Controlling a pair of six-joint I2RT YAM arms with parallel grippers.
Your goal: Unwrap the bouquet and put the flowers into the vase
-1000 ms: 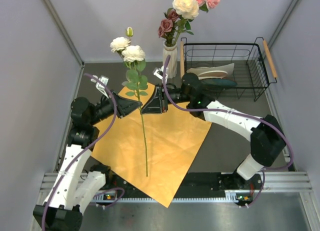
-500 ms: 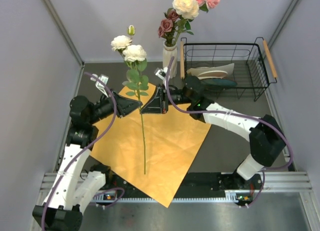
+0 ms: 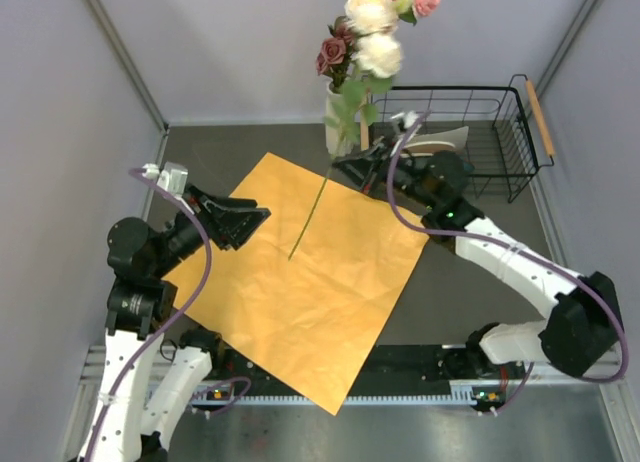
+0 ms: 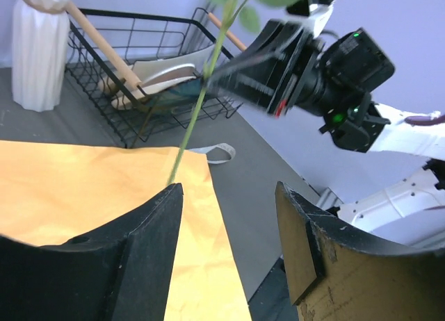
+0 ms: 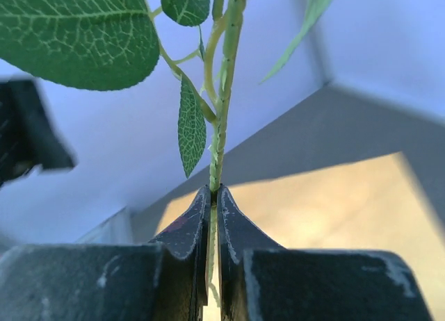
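the vase (image 4: pixel 38 57) stands behind the paper (image 3: pixel 300 302) (wire basket (image 3: pixel 450 89) just right of it).

Two arms, white shells, black joint housings: left arm (image 3: pixel 122 367), right arm (image 3: pixel 505 257). Mauve cable (image 3: pixel 207 270) looped along each. Left gripper (image 3: pixel 256 221) and right gripper (image 3: pixel 338 165) black, wedge-shaped; one inner face tan, scuffed. Green LEDs (image 4: pixel 357 35) on right wrist, 2 o'clock in left wrist view.

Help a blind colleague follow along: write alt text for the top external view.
The right gripper, shut on the thin green stem of a white rose, holds it slanted close to a tall white ribbed ceramic vase with pink and mauve roses in it. The left gripper hangs open above a flat orange paper sheet.
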